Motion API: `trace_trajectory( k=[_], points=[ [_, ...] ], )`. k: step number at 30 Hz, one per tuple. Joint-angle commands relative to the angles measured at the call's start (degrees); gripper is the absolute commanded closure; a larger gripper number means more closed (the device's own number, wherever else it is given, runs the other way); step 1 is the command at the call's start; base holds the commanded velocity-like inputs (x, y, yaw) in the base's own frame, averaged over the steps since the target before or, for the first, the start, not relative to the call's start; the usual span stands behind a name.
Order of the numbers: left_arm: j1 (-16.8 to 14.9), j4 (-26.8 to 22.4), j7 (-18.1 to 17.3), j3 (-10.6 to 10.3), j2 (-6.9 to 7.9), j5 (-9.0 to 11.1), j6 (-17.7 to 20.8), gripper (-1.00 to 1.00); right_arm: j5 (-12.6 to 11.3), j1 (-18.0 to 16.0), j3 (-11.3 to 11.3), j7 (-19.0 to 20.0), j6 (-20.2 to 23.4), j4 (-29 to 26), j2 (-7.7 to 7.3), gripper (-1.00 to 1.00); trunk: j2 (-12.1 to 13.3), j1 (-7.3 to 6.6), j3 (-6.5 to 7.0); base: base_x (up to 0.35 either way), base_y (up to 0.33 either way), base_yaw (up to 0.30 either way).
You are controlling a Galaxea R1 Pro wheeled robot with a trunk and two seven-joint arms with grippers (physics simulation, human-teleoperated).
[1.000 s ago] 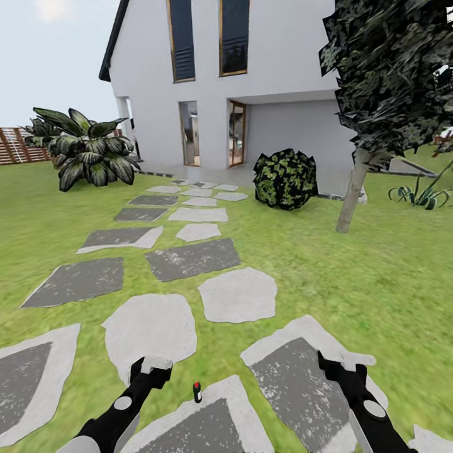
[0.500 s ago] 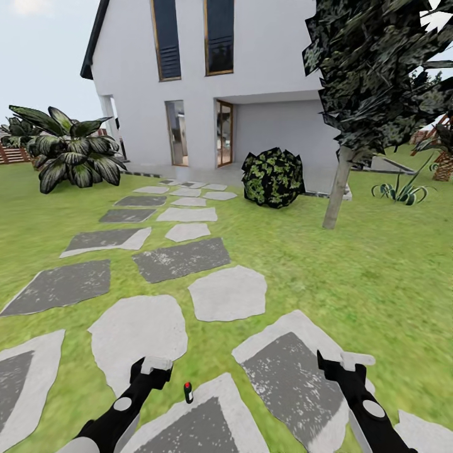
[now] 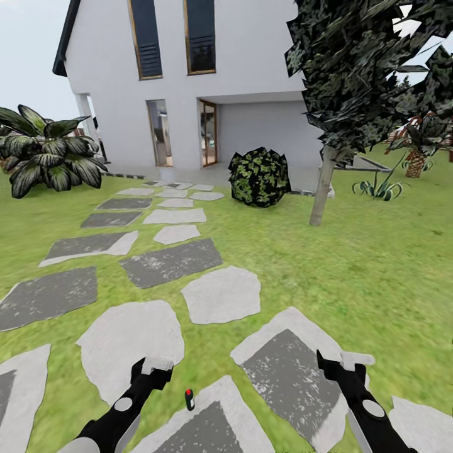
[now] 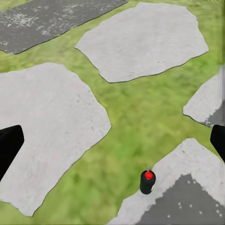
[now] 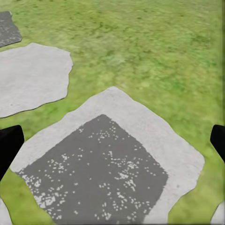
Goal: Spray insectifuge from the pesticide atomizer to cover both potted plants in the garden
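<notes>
Grey paving stones (image 3: 220, 294) run across the lawn (image 3: 352, 264) toward the white house (image 3: 201, 82). My left fingers (image 3: 151, 371) and right fingers (image 3: 343, 365) hang spread, holding nothing. A small dark red-capped cylinder (image 3: 189, 399) stands just beside my left fingers at a stone's edge.

My head camera looks forward and down over the paving stones (image 3: 220, 292) toward the house (image 3: 207, 82). Each wrist camera looks down, close, at stones beneath my grippers, shared with the head view.

Black arms, round grey joint discs, pale wrist blocks; black fingers (image 4: 9, 147) (dark wedges in wrist views).
</notes>
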Motion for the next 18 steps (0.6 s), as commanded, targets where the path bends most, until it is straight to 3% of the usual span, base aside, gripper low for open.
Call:
trace_trajectory(
  k=[1, 7, 18],
  points=[
    [0.0, 0.0, 0.1, -0.2, 0.01, -0.2, -0.2, -1.0, 0.0, 0.0, 0.0, 0.0, -0.2, 0.0, 0.02, -1.0, 0.0, -0.01, -0.05, 0.006, 0.057, -0.072],
    [0.1, -0.2, 0.1, -0.5, -0.02, -0.3, -0.3, -1.0, 0.0, 0.0, 0.0, -0.1, -0.1, 0.0, 0.04, -1.0, 0.0, -0.01, -0.05, 0.001, 0.012, -0.015],
    [0.0, 0.1, 0.1, 0.0, 0.0, -0.2, -0.1, -1.0, 0.0, 0.0, 0.1, 0.0, -0.1, 0.0, 0.04, -1.0, -4.4, 2.41, -2.03, 0.0, 0.0, -0.001]
  ],
)
